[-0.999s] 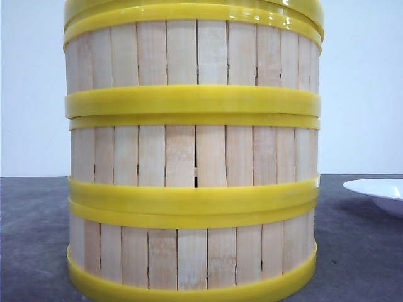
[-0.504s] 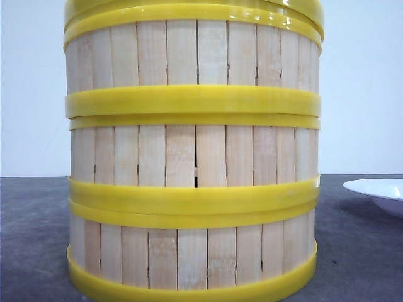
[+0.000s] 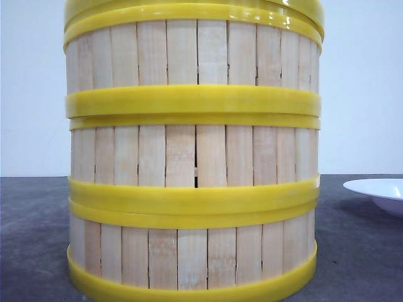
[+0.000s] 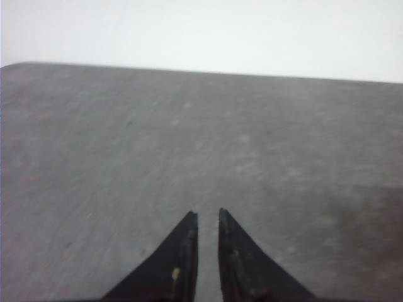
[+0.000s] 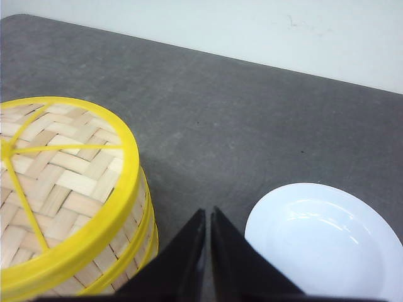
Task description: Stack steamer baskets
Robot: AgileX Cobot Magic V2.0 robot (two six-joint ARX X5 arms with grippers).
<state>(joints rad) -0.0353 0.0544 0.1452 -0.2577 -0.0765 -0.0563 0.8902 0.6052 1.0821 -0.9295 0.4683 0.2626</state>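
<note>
Front view: steamer baskets (image 3: 192, 157) stacked three high, rims nested, filling mid-frame on grey table (image 3: 38, 239), woven lid (image 5: 60, 182) on top; task apparently complete. White plate (image 3: 381, 192) at right edge, apart. Left gripper (image 4: 208, 221) and right gripper (image 5: 208, 217) both closed on nothing, hovering clear

A dark grey surface (image 3: 359, 251) with a faintly mottled, matte finish fills the lower part of the front view and runs back to a straight far edge. Behind it, from nine o'clock round to three o'clock, stands a plain white wall (image 3: 362, 88), bare and evenly lit. The light is soft and diffuse; only a dim shadow lies on the grey at about four o'clock. In the left wrist view the same grey expanse meets the pale wall along a rounded corner. No window or floor shows.
</note>
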